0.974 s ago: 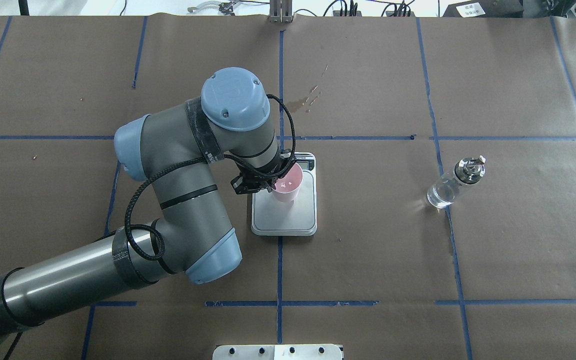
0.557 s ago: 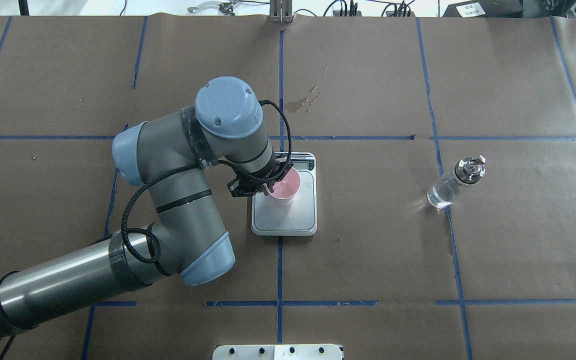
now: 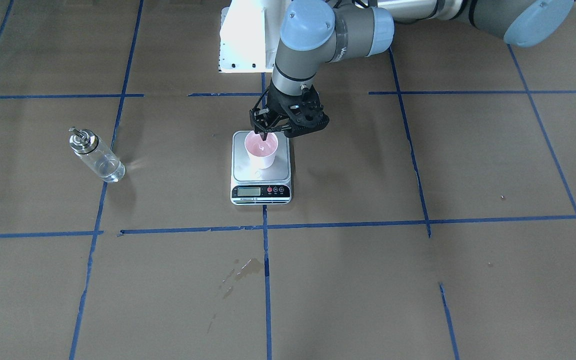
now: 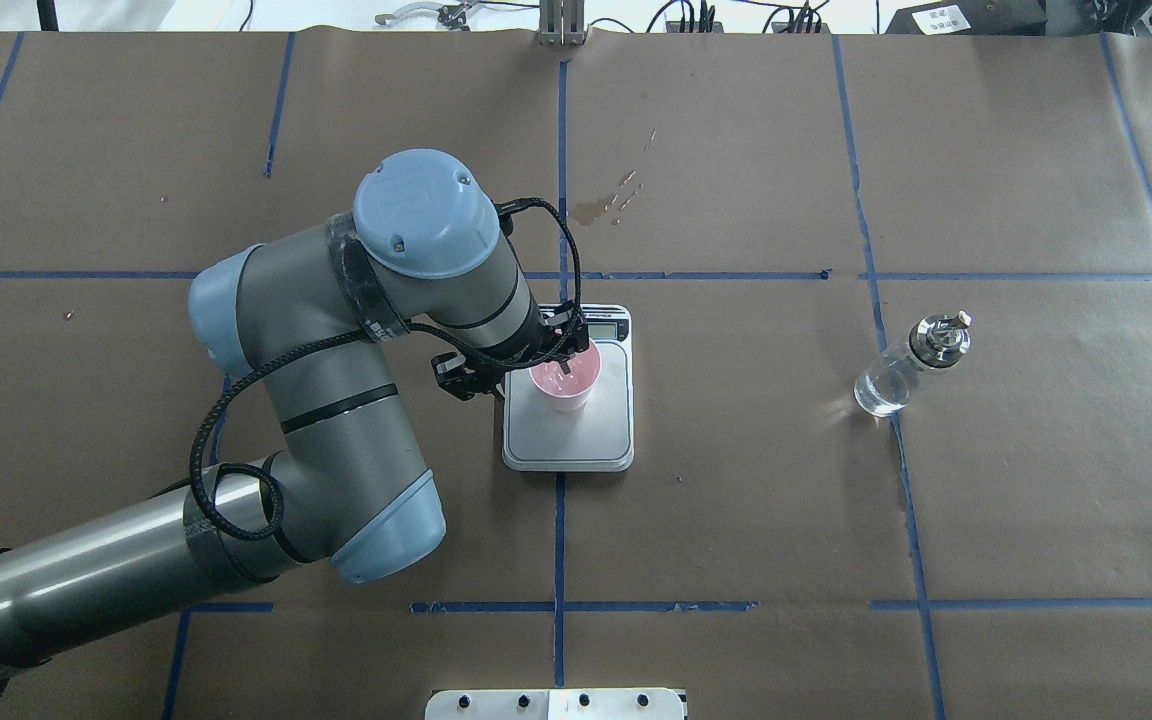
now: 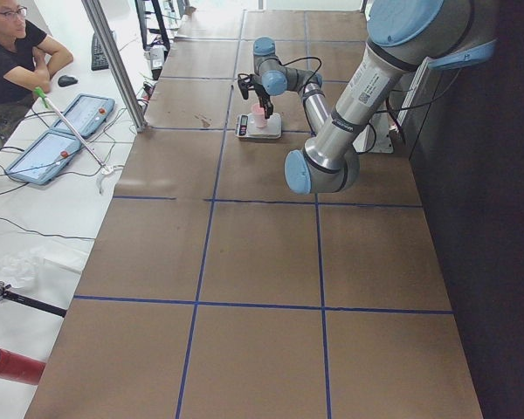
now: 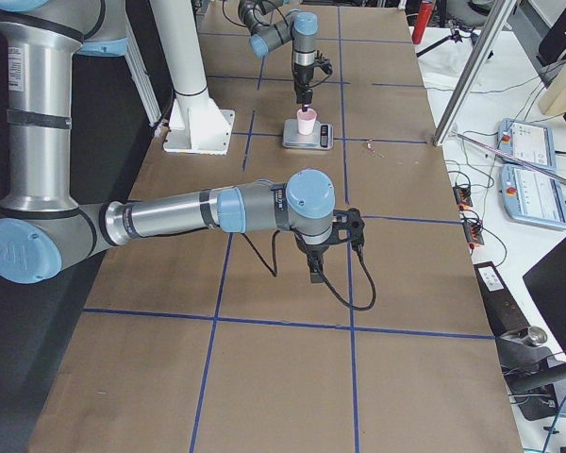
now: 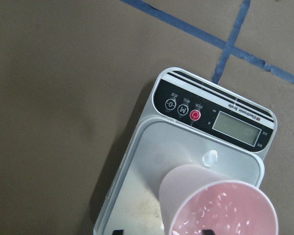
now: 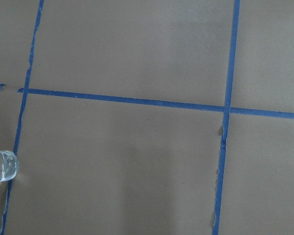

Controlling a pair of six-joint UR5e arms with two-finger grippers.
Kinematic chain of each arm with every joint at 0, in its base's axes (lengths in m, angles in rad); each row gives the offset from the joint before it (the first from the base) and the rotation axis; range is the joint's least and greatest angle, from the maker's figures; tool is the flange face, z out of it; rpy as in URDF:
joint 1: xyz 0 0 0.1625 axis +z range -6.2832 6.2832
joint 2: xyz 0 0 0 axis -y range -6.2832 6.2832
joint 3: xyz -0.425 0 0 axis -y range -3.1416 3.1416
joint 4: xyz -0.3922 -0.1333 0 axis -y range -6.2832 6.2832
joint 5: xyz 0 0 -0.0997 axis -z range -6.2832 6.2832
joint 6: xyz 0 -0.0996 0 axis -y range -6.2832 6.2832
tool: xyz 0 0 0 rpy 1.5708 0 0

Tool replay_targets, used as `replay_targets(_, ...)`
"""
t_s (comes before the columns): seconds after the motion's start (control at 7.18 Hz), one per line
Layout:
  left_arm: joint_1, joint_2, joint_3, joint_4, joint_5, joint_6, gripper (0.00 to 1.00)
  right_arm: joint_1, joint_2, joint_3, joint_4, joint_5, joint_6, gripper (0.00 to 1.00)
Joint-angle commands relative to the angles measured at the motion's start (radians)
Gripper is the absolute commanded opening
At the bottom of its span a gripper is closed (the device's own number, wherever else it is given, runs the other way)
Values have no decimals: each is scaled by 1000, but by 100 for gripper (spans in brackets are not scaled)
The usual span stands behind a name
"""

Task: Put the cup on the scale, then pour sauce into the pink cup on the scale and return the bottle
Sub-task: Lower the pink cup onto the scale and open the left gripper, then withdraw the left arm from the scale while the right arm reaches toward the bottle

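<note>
Cup [image 4: 564,382] upright on scale [image 4: 576,440] platform, long axis vertical, pink mouth facing up. Left gripper [image 3: 266,131] just above rim, jaws parted astride cup wall. Bottle [image 4: 901,375] upright, well apart from scale. Right gripper [image 6: 313,269] far from scale, jaws impossible to judge.

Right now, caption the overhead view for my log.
Left gripper poised at the rim of the cup, upright on the scale; bottle stands apart on the robot's right.
</note>
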Motion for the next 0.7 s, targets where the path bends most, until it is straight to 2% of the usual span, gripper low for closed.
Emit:
replay_targets(0.0,-57,2,-50,5,-73,36,100,-11,-9,40,-12,0,1,100)
replay_targets(0.14,-100,14,-74,6,-76,40,100,-64,0,166,-146,-4,4,100)
replay_targets(0.28,-118,37,-108,6,-102,69,100,-90,3,321,-301,-48,34,100)
replay_targets(0.42,-164,60,-125,17,-134,123,100,-168,2,452,-328,-53,243,100)
replay_targets(0.56,-216,62,-131,55,-145,189,100,-235,3,529,-322,-58,397,100)
